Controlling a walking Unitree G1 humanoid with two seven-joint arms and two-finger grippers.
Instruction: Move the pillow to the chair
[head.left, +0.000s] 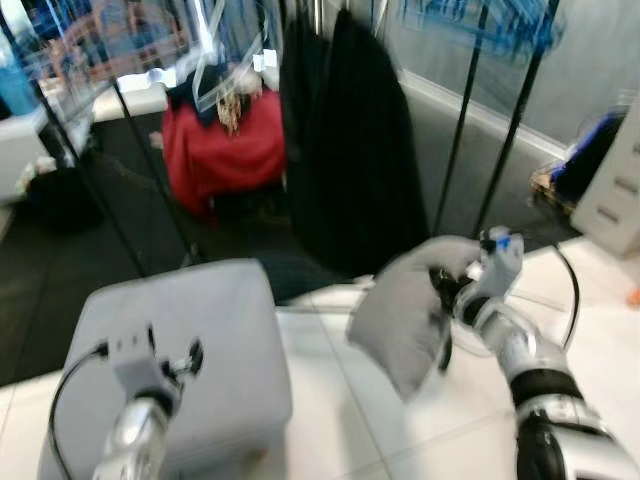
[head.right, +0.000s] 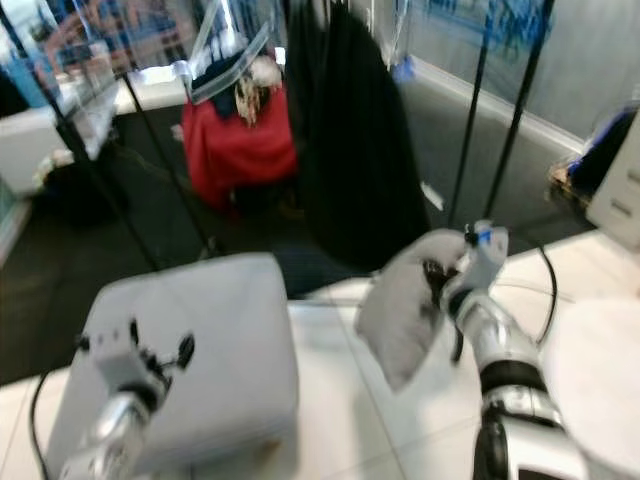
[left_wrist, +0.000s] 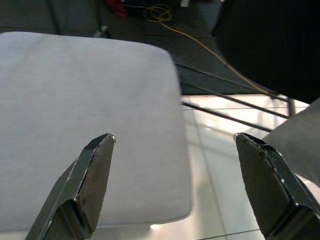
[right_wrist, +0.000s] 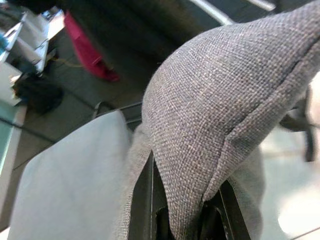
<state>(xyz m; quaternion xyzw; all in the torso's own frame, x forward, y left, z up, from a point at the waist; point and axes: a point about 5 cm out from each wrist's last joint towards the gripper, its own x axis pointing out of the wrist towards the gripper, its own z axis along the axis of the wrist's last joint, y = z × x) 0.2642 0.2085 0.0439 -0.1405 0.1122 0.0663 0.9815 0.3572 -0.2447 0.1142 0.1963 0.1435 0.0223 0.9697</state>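
the right gripper (head.left: 447, 292) is clamped on the edge of a grey woven pillow (head.left: 405, 315), holding it in the air above the white tile floor (head.left: 320, 400), just beside the pale grey padded chair (head.left: 215, 340). the left gripper (left_wrist: 175, 185) hangs over the chair seat, fingers apart. behind, a dark garment (head.left: 345, 140) hangs from what looks like a clothes rack (head.left: 515, 120); a red bag (head.left: 225, 145) sits further back.

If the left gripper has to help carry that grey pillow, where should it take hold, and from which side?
Probably the free lower corner of the pillow, approached from the robot's left. The right gripper is already clamped on the upper edge, so the pillow hangs slack below it, its loose edge facing the left gripper, which is open above the grey chair seat. A seam edge pinches more surely than the bulging middle.
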